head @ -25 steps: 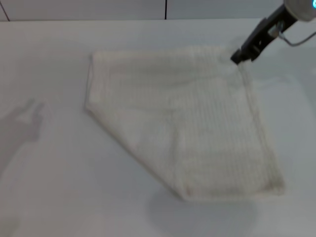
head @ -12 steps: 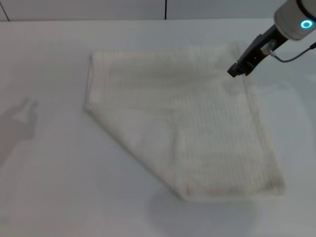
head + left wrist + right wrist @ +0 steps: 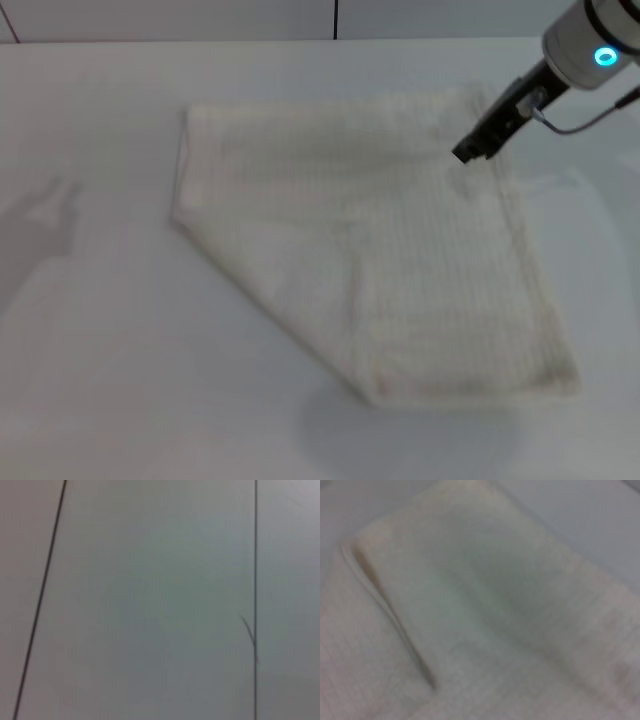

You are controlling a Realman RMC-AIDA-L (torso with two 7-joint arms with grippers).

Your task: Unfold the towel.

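Head view: towel (image 3: pixel 370 250) lies folded on table (image 3: pixel 110 350), mid-right.
R gripper (image 3: pixel 472 150): crept inward over towel's far right corner since 1 s ago; fingers' state can't tell.
L gripper: unseen.
Meaning: grasp prob next, unfold not begun.

White tabletop (image 3: pixel 120 380); pale wall (image 3: pixel 180 18) behind, one dark vertical seam (image 3: pixel 335 18).

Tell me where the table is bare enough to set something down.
The table is bare along the whole robot's-left side beside the towel, and across the near strip below its folded edge. It is crowded at the towel's far right corner, where the right pincer hovers.
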